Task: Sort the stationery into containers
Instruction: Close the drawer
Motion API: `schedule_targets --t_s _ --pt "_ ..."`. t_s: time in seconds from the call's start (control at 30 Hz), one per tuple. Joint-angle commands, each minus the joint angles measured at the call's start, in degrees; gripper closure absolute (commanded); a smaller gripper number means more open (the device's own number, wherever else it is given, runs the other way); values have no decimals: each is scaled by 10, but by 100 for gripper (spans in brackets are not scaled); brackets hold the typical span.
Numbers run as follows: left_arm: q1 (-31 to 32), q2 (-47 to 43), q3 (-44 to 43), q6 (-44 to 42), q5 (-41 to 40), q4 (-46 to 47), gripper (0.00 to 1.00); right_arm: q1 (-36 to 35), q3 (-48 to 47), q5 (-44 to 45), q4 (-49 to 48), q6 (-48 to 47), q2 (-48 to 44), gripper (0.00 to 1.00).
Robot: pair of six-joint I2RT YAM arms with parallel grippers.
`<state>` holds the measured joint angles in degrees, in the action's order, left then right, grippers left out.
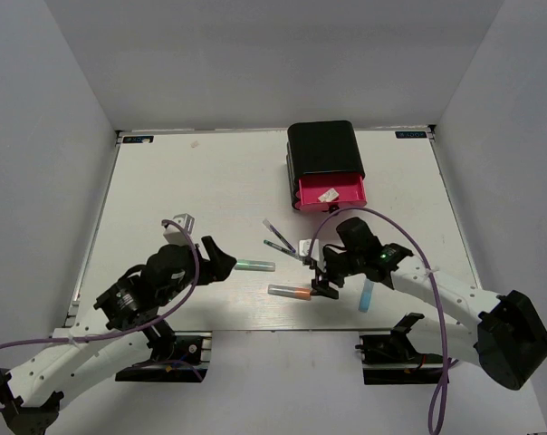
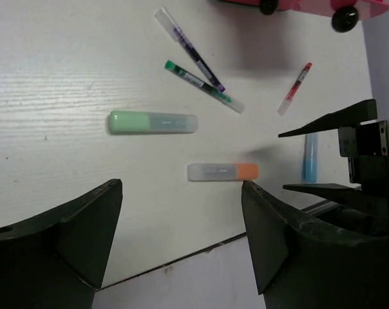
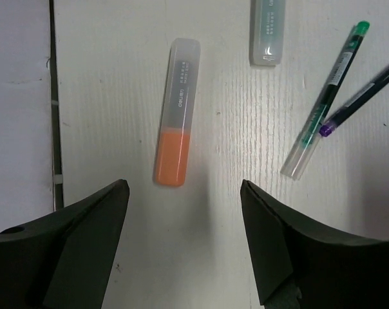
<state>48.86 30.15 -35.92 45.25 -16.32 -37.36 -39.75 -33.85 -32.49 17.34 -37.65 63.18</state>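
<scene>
The grey marker with the orange cap [image 1: 290,292] lies near the table's front edge, just ahead of my open right gripper [image 1: 319,278], whose jaws hold nothing [image 3: 184,185]. This marker [image 3: 177,111] lies slightly left of the gap between the jaws. My left gripper [image 1: 221,258] is open and empty [image 2: 181,187], a little short of the green marker [image 2: 152,122]. Purple pen [image 2: 189,48], green pen [image 2: 204,87] and red pen [image 2: 295,89] lie loose on the table. The light blue marker [image 1: 367,294] lies beside the right arm. The containers' black case [image 1: 321,148] has one pink drawer [image 1: 355,192] pulled out.
A small white item [image 1: 329,194] lies inside the open drawer. The table's front edge [image 2: 181,257] runs close below both grippers. In the left wrist view, the right gripper's dark fingers [image 2: 336,122] stand at the right, beside the light blue marker [image 2: 310,156].
</scene>
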Motion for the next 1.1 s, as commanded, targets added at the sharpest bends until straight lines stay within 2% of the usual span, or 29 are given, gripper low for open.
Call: schedule_targets --t_s 0.0,0.13,0.17,0.23,0.27,0.3,0.33,0.37,0.4,0.47,0.53,0.63,0.67,0.77,0.8,0.83,0.9,1.07 --pt "-1 23 -14 33 -10 -48 16 -32 -3 53 -48 16 14 24" --pt "-1 30 -14 28 -10 -48 15 -46 -2 77 -69 29 17 24" --pt "-1 30 -14 23 -10 -48 15 -46 -2 85 -71 35 14 26" --pt "-1 23 -14 15 -10 -48 21 -39 0 138 -104 62 4 34" --pt "-1 23 -14 15 -10 -48 26 -38 -2 186 -113 67 0 48" --pt "-1 23 -14 5 -10 -48 33 -33 -3 229 -128 71 -4 57" --pt "-1 17 -25 -13 -16 -48 59 -26 -4 244 -139 88 -8 68" --pt "-1 17 -30 -24 -16 -48 70 -24 -6 264 -144 93 -12 90" --pt "-1 17 -43 -34 -16 -48 78 -17 -10 276 -142 108 -14 94" --pt "-1 29 -54 -67 -16 -48 83 -3 -13 285 -127 148 -7 98" --pt "-1 37 -61 -86 -16 -41 82 11 -28 309 -104 171 -1 100" --pt "-1 42 -61 -122 -16 -36 68 43 -58 300 -70 219 3 100" --pt "-1 47 -61 -148 -11 -36 60 49 -73 293 -62 239 1 98" --pt "-1 47 -61 -174 -11 -24 52 73 -116 274 -29 272 14 88" --pt "-1 47 -55 -186 -6 -14 44 84 -123 273 -23 277 18 81" --pt "-1 40 -48 -186 -6 -14 41 87 -139 274 -21 283 20 80" --pt "-1 33 -32 -191 -6 0 35 101 -146 271 -24 289 32 75" --pt "-1 16 -25 -192 -6 0 31 119 -155 266 -42 299 61 73"
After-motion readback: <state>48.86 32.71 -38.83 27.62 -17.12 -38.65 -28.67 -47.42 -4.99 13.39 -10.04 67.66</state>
